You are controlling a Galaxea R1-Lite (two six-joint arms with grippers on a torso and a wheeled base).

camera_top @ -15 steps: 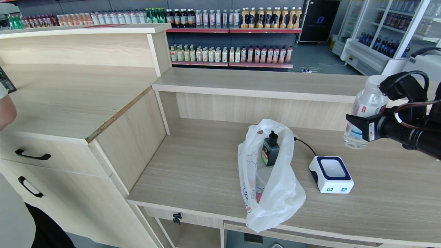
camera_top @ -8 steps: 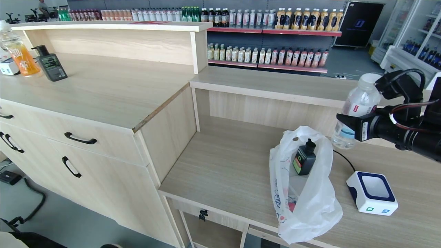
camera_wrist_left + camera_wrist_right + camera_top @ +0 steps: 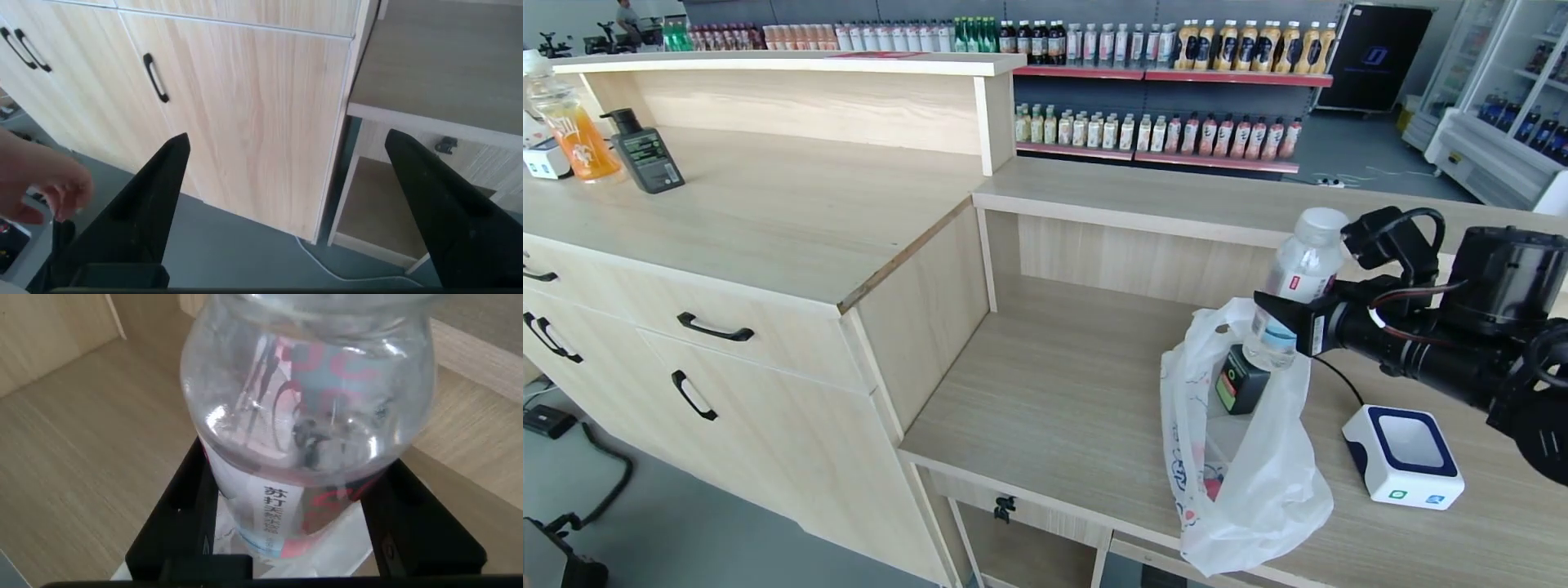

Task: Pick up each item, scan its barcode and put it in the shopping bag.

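Right pincer (image 3: 1278,327): pinching the water bottle (image 3: 1298,273) at its lower body, right of centre in the head view.
Water bottle: upright, clear, white cap. Its base is at the open mouth of the shopping bag (image 3: 1241,490), directly over a dark pump bottle (image 3: 1235,384); contact between the two cannot be determined.
Shopping bag: white plastic, on the lower bench (image 3: 1054,392), lower right of frame.
Scanner (image 3: 1409,453): white with a blue rim, on the bench just right of the bag.
Left pincer (image 3: 286,139): fingers spread wide, facing cabinet doors (image 3: 245,106) and floor.
Upper left of frame: orange drink bottle (image 3: 572,122) beside a second pump bottle (image 3: 645,155).
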